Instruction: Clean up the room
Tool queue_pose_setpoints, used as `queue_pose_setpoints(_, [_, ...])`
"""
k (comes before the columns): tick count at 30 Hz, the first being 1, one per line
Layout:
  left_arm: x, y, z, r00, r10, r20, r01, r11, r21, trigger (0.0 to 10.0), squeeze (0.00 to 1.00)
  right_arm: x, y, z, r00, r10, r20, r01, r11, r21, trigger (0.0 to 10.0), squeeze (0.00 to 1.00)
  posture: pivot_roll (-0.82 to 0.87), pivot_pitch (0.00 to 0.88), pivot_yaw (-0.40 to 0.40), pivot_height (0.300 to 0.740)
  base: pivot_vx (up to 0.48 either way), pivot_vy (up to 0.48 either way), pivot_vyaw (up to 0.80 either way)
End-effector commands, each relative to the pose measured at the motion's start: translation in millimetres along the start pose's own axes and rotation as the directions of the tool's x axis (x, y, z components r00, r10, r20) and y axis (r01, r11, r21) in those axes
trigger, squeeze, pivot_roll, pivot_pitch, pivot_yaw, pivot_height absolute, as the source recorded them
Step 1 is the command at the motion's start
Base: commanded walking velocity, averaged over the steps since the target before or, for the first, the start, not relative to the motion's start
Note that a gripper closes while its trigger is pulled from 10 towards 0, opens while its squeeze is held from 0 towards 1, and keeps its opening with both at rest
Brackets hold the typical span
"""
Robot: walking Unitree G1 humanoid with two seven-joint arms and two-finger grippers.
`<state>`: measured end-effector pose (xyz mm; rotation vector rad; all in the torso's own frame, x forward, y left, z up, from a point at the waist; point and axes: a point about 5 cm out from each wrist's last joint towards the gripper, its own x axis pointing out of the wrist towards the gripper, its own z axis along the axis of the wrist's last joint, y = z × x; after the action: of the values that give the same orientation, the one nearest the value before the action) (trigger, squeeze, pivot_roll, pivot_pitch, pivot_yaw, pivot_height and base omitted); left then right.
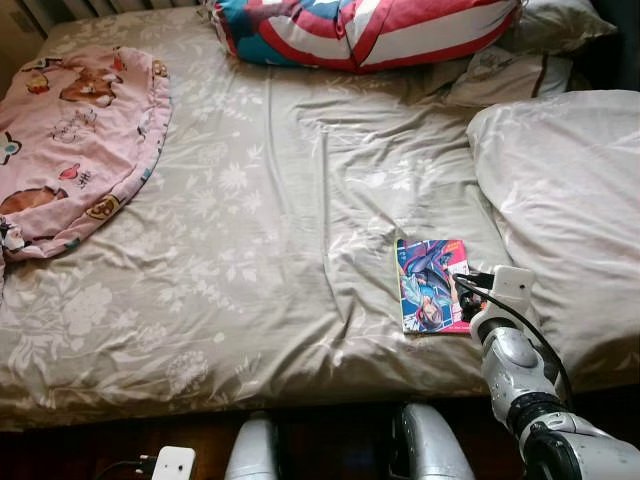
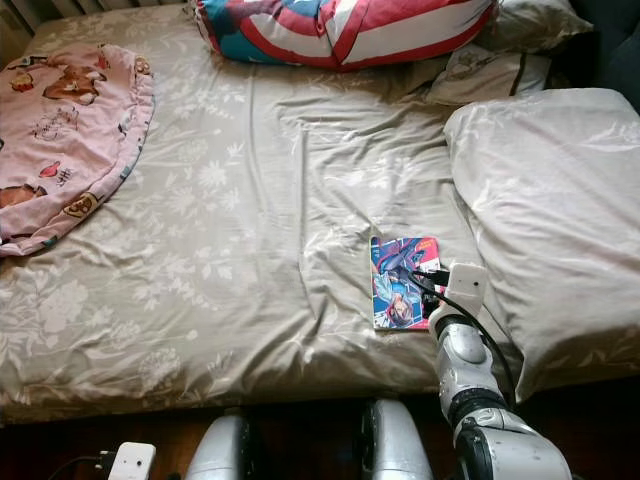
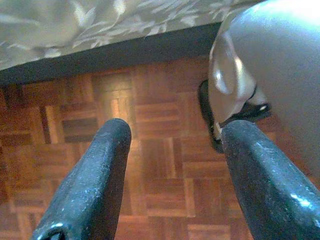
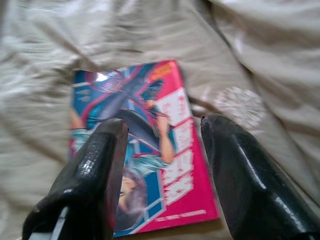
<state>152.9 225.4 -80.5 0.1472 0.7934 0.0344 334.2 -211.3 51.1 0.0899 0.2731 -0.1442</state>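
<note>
A colourful comic book [image 1: 433, 284] with a pink and blue cover lies flat on the beige floral bedsheet [image 1: 270, 230] near the bed's front edge. My right arm reaches over that edge, and the right gripper [image 4: 162, 132] hovers open just above the book [image 4: 135, 165], its two black fingers [image 4: 97, 170] apart over the cover. My left gripper [image 3: 172, 132] hangs open beside my leg, over the parquet floor [image 3: 150, 155].
A pink cartoon blanket [image 1: 70, 140] lies at the bed's far left. A red, white and blue cushion [image 1: 370, 30] and pillows [image 1: 510, 75] sit at the head. A bunched duvet [image 1: 570, 190] rises right of the book. A white camera housing sits on my left gripper.
</note>
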Motion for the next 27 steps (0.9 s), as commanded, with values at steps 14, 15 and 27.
queue_pose_setpoints(14, [15.5,-20.2,22,0.999,-0.010,-0.040,0.009,0.999,-0.031,10.0,0.00,-61.6,4.0,-118,0.912,0.065,-0.406,-0.114,0.989,-0.099,10.0,0.00,-0.06,0.074,0.009,0.706,0.000,0.000,0.00])
queue_pose_setpoints(15, [16.1,-20.8,24,0.999,-0.010,-0.039,0.009,0.999,-0.035,10.0,0.00,-63.4,3.0,-120,0.908,0.062,-0.414,-0.114,0.988,-0.102,10.0,0.00,-0.06,0.074,0.009,0.711,0.000,0.000,0.00])
queue_pose_setpoints(27, [23.9,-32.1,41,0.998,-0.042,-0.044,0.040,0.998,-0.047,10.0,0.00,-72.0,7.1,-132,0.879,0.092,-0.468,-0.155,0.983,-0.099,10.0,0.00,-0.09,0.022,-0.019,0.740,0.000,0.000,0.00])
